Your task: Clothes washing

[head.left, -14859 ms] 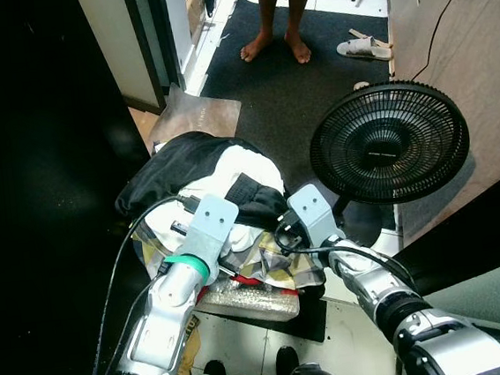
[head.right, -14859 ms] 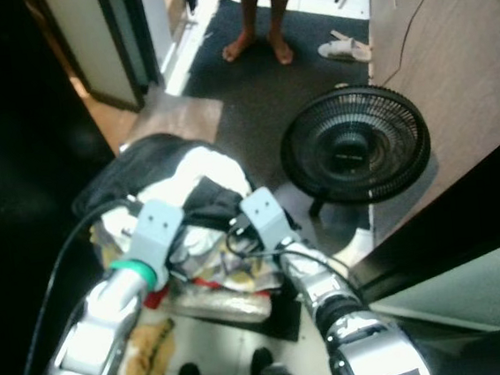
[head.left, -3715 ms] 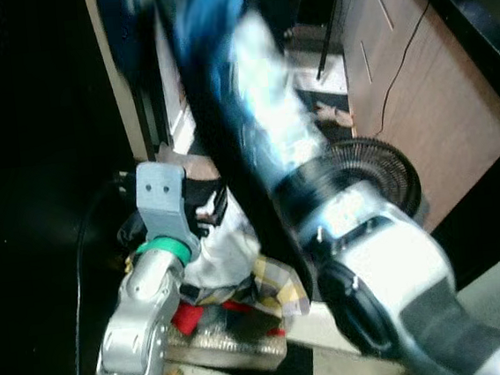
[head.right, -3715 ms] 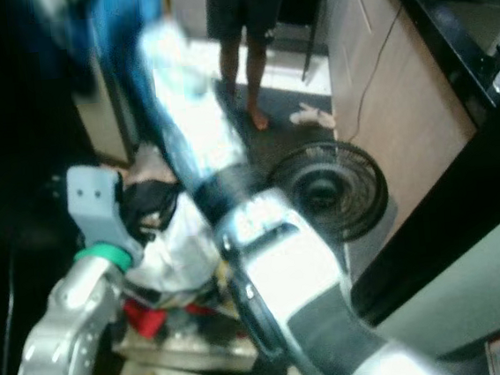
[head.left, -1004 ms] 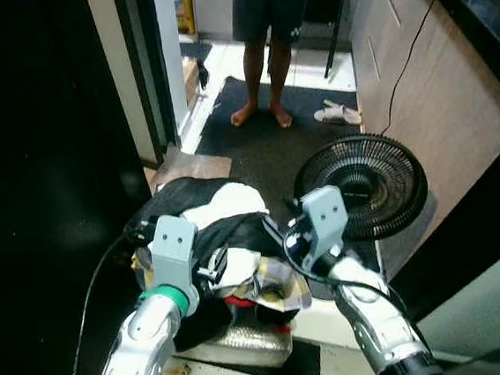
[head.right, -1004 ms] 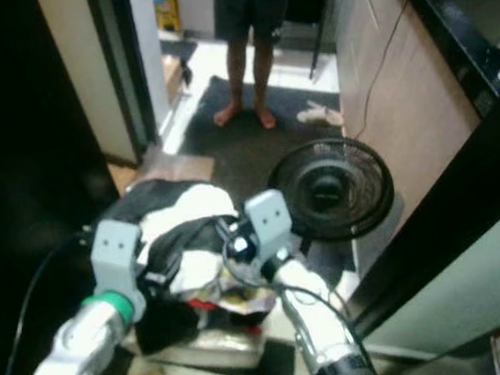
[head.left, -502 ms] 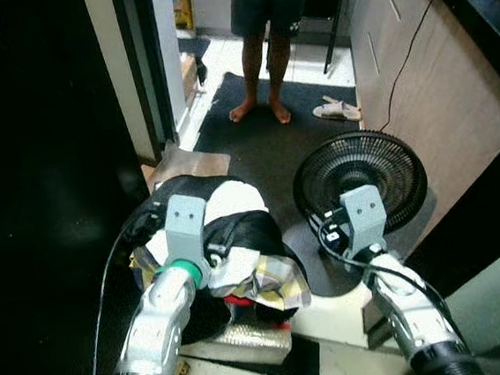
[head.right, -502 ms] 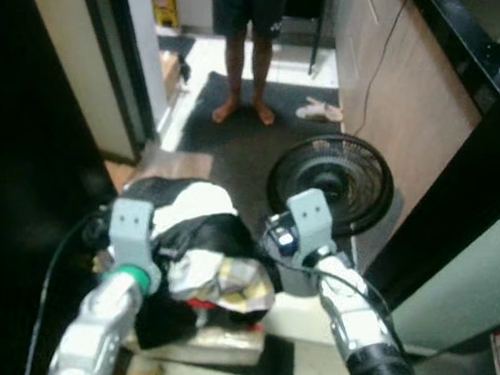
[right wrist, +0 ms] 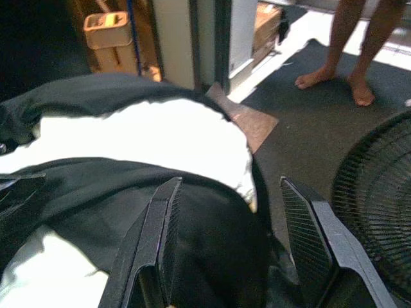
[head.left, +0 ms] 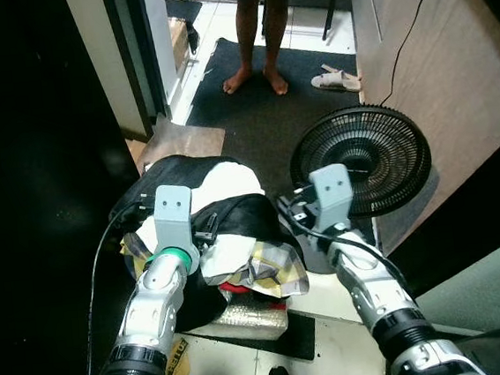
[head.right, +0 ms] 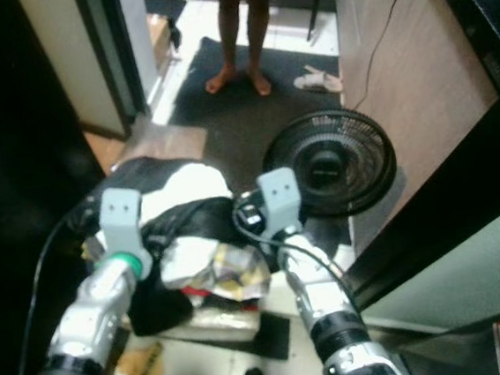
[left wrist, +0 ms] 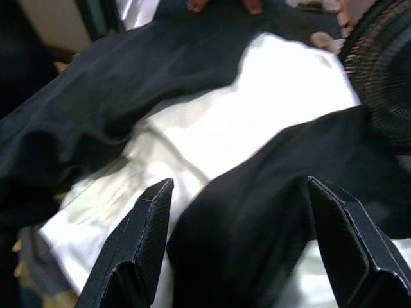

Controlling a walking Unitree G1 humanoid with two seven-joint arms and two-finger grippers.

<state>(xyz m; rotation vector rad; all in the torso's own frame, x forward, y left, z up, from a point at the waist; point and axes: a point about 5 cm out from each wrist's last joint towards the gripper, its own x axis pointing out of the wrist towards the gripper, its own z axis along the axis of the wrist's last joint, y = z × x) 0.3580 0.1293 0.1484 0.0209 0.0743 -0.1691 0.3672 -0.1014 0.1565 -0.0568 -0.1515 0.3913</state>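
- Step in hand, by judgement: picking a garment off the pile (head.left: 223, 234) for the wash, nothing lifted yet.
- Pile heaped in a silvery basket (head.left: 249, 320) on the floor, against the dark wall on the robot's left, with a fan (head.left: 360, 162) just beside its right edge.
- Black cloth (left wrist: 270, 212) draped across the top of the heap, white cloth (left wrist: 257, 109) under it toward the far edge, checked yellow cloth (head.left: 276, 269) and a bit of red at the near right corner.
- Left gripper (left wrist: 237, 247) low over the left half of the pile, fingers spread wide, black cloth lying between them, not pinched.
- Right gripper (right wrist: 237, 244) over the pile's right edge next to the fan, fingers likewise apart, astride a fold of the same black cloth, gripping nothing.
- Bare feet (head.left: 255, 81) of a person on the dark mat (head.left: 262, 124) beyond the basket, a slipper (head.left: 337, 80) near them, all well apart from the work.
- Next, likely: lower both grippers into the black fold, close on it, lift clear of the heap.
- Calls for care on the right side: fan grille close to that arm.
- Washer itself not to be made out here.
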